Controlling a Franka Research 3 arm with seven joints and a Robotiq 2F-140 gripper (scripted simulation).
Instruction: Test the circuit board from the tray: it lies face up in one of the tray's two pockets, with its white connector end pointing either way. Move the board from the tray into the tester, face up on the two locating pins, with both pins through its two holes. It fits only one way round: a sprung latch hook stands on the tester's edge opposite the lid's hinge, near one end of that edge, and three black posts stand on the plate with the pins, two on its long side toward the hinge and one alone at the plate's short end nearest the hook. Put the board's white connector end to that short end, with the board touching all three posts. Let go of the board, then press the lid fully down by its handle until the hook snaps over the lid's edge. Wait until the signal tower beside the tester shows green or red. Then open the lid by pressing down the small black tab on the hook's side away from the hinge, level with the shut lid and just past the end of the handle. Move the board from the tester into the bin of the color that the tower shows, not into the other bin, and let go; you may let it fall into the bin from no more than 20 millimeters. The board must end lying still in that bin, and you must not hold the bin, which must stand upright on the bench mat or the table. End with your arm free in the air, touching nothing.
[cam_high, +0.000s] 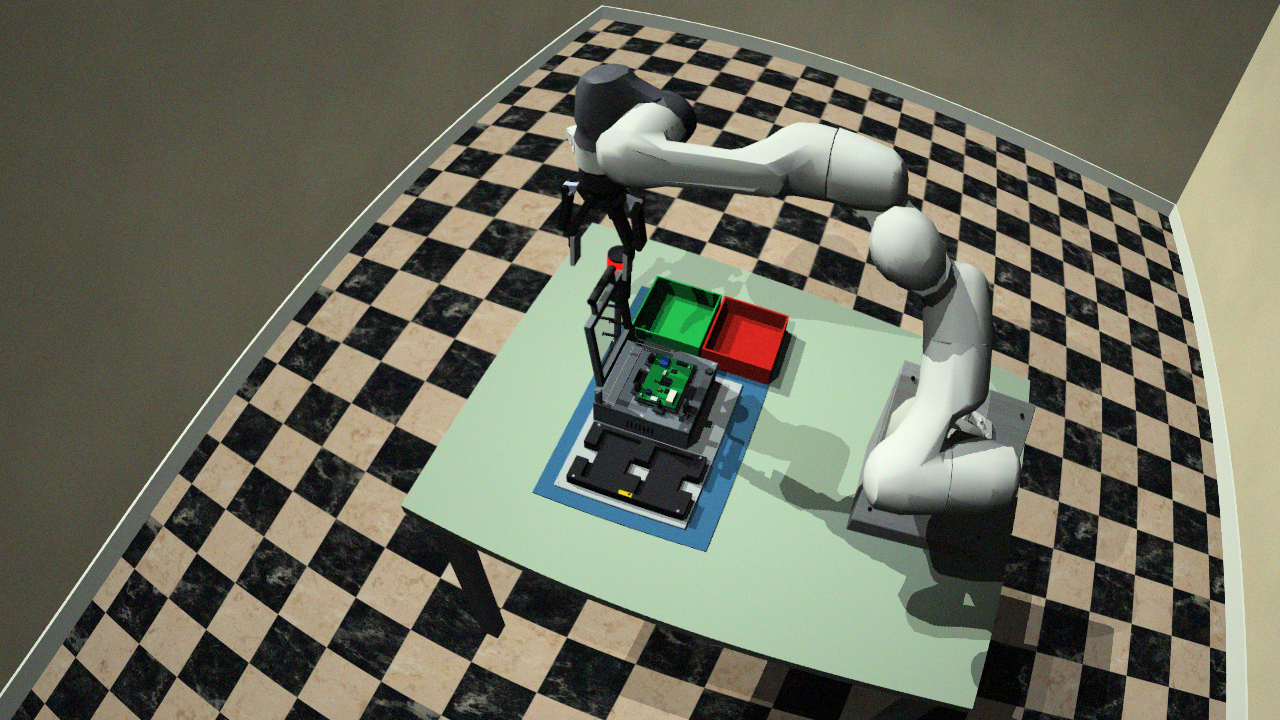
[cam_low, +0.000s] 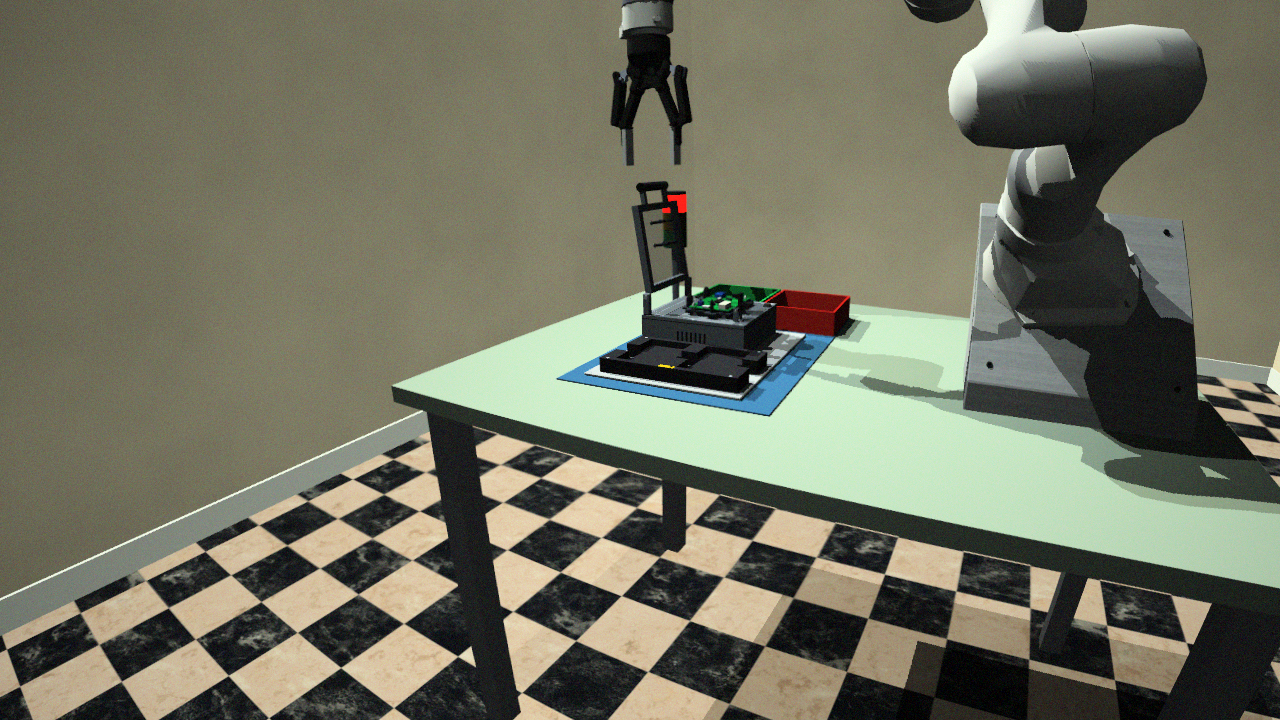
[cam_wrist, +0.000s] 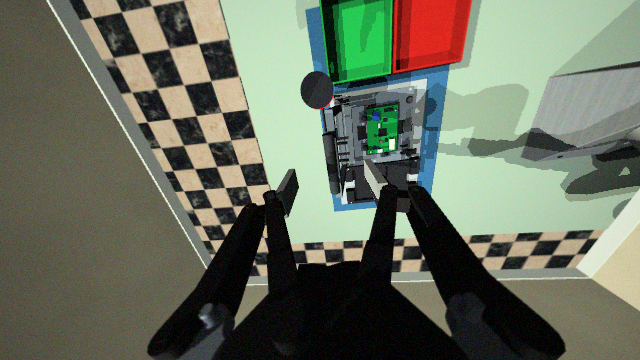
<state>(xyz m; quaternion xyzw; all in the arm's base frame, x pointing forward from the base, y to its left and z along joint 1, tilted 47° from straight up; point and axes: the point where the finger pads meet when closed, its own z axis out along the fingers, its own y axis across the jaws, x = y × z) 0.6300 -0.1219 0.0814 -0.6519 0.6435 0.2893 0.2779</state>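
Nearest on blue mat (cam_high: 716, 523): black tray (cam_high: 637, 474), both pockets bare. Behind it, circuit board (cam_high: 660, 381) face up in tester (cam_high: 653, 413), lid (cam_low: 660, 246) upright. Then green bin (cam_high: 678, 313), red bin (cam_high: 745, 339) alongside. Beyond, signal tower (cam_low: 677, 202) lit red. High above lid, gripper (cam_low: 651, 154) half open, nothing held.

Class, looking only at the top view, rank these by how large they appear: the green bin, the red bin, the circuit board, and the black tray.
1. Black tray, the largest.
2. Green bin and red bin: they look about alike, so no ranking between them.
3. Circuit board, the smallest.
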